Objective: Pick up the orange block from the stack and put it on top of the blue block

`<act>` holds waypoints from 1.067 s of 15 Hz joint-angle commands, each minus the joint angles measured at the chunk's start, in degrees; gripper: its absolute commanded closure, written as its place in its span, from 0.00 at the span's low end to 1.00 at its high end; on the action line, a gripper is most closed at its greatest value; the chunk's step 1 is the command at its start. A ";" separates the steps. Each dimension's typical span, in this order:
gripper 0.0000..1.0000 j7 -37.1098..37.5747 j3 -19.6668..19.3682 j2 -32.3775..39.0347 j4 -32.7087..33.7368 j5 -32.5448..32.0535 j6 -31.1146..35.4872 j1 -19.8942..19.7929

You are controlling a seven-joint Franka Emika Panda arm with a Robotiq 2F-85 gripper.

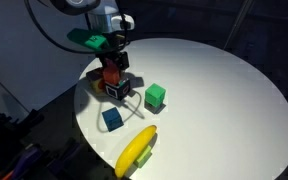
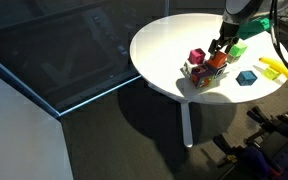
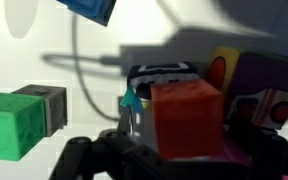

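End effector (image 1: 112,64) is being held down at the stack (image 2: 206,70), straddling the orange block (image 3: 187,120) atop it, jaws open, so lifting and placing onto the blue block (image 1: 112,118), nearby on the worktop (image 1: 214,90), are being left undone.

Round white table (image 2: 159,45), gripper (image 2: 218,52) at stack w/ orange block (image 2: 216,63), blue block (image 2: 246,77) near, banana (image 2: 272,68) beyond.

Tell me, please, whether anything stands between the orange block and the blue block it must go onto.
Nothing visible does: the green block and the banana both lie off the line from the orange block to the blue block.
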 commanded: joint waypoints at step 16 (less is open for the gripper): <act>0.75 0.72 0.40 -1.72 -1.51 -1.57 -1.10 -0.69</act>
